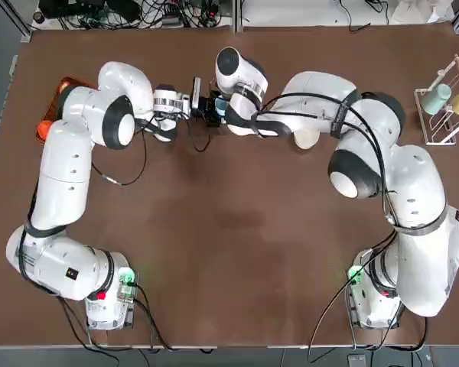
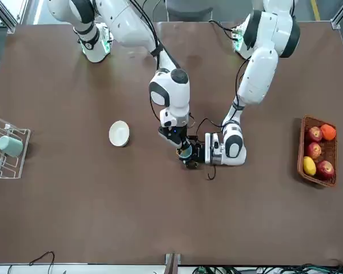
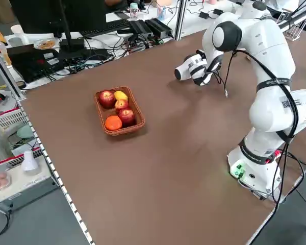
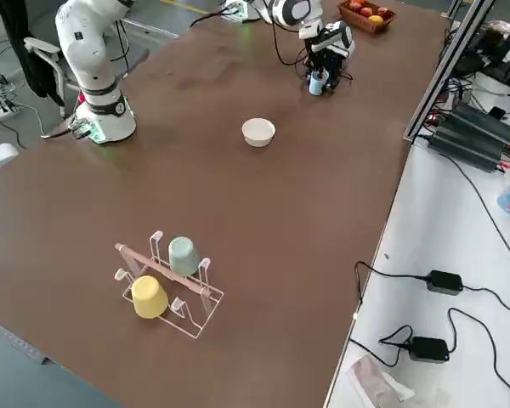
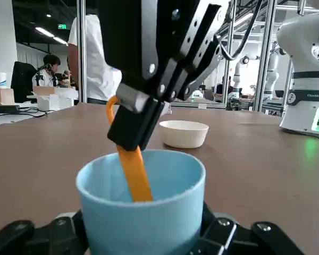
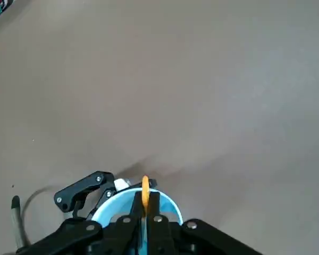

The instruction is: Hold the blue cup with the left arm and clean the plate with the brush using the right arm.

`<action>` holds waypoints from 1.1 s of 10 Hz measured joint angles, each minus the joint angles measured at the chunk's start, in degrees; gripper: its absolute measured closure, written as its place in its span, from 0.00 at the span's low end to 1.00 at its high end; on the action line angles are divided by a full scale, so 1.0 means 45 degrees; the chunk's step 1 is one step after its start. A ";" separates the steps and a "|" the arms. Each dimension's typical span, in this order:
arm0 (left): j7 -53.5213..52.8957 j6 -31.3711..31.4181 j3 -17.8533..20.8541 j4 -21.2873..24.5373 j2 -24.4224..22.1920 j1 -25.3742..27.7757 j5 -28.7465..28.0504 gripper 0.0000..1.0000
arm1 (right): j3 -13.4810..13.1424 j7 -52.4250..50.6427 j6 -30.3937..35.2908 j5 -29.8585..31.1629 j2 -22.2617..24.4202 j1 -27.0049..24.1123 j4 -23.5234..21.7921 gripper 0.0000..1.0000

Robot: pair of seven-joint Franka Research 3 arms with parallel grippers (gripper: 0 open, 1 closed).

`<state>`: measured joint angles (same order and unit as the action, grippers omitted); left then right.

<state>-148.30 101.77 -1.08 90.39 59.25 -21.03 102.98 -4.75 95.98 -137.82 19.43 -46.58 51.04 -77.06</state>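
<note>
The light-blue cup (image 5: 143, 212) stands upright on the table, and my left gripper (image 2: 194, 155) reaches in level from the side, shut around its lower wall. Directly above the cup my right gripper (image 2: 180, 142) points down, shut on the upper end of the orange brush (image 5: 133, 172). The brush's lower end is inside the cup. The white plate (image 2: 119, 133) sits on the table apart from both grippers, on the right arm's side; in the top view that arm half covers it.
A wire rack (image 4: 166, 289) holding a teal cup (image 4: 184, 254) and a yellow cup (image 4: 149, 297) stands at the table's right edge. A basket of fruit (image 3: 118, 109) sits at the left edge. People show in the room beyond the table.
</note>
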 joint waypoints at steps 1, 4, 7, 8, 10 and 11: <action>0.0000 0.0009 0.0000 0.0003 -0.0007 -0.0003 0.0001 0.31 | 0.0000 0.0000 0.0076 0.0000 0.0041 0.0000 0.0015 0.95; 0.0000 0.0040 0.0000 0.0012 -0.0029 -0.0010 0.0002 0.31 | 0.0002 -0.0108 0.0515 -0.0003 0.0376 -0.0002 0.0062 0.95; 0.0000 0.0055 0.0000 0.0019 -0.0042 -0.0011 0.0002 0.31 | 0.0002 -0.0235 0.1060 -0.0008 0.0843 -0.0011 0.0078 0.95; 0.0000 0.0059 0.0000 0.0020 -0.0045 -0.0013 0.0002 0.31 | 0.0005 -0.0257 0.1214 -0.0008 0.1000 -0.0013 0.0082 0.95; 0.0000 0.0072 0.0000 0.0021 -0.0052 -0.0017 0.0003 0.31 | 0.0011 -0.0499 0.1707 -0.0055 0.1346 -0.0041 0.0091 0.95; 0.0000 0.0075 0.0000 0.0021 -0.0054 -0.0018 0.0003 0.31 | 0.0010 -0.0794 0.1905 -0.0246 0.1536 -0.0118 0.0097 0.95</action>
<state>-148.30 102.10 -1.08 90.49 59.01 -21.10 102.99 -4.71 92.41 -129.25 18.32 -39.67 50.50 -76.62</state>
